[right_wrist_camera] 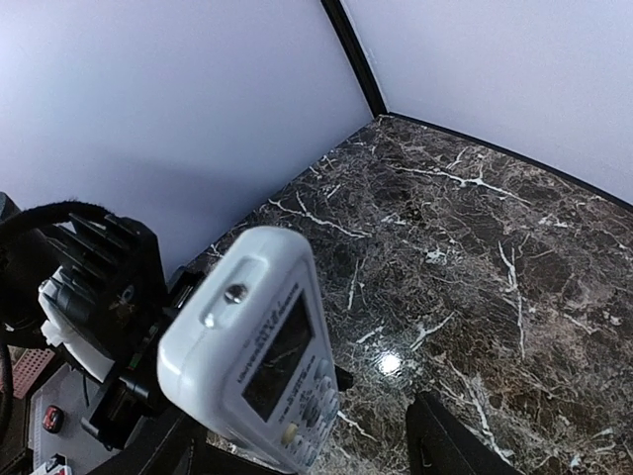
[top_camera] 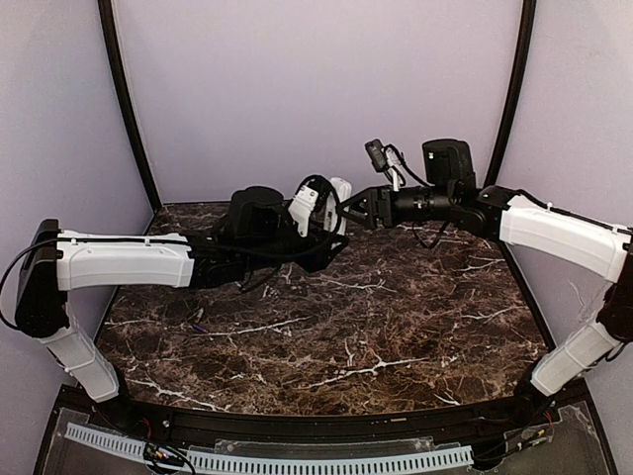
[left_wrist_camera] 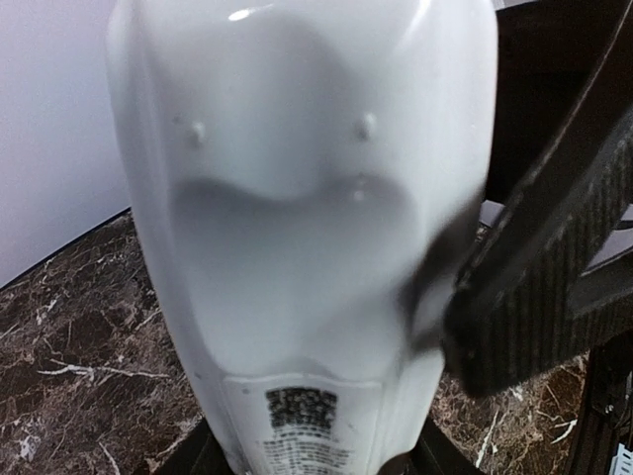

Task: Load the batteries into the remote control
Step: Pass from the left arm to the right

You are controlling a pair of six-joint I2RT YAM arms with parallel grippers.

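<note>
While the remote control (right_wrist_camera: 252,341) is held aloft over the far middle of the marble table (top_camera: 396,327), I see the left gripper (top_camera: 326,220) clamped on its lower end, jaws partway closed. Right wrist view: display window and buttons face that camera. Left wrist view: the plain back, with a printed label (left_wrist_camera: 302,411), fills the frame. The right gripper (top_camera: 356,210) has its jaws parted and holds nothing. One finger (left_wrist_camera: 534,287) lies at the remote control's edge; whether it touches, I cannot tell.
</note>
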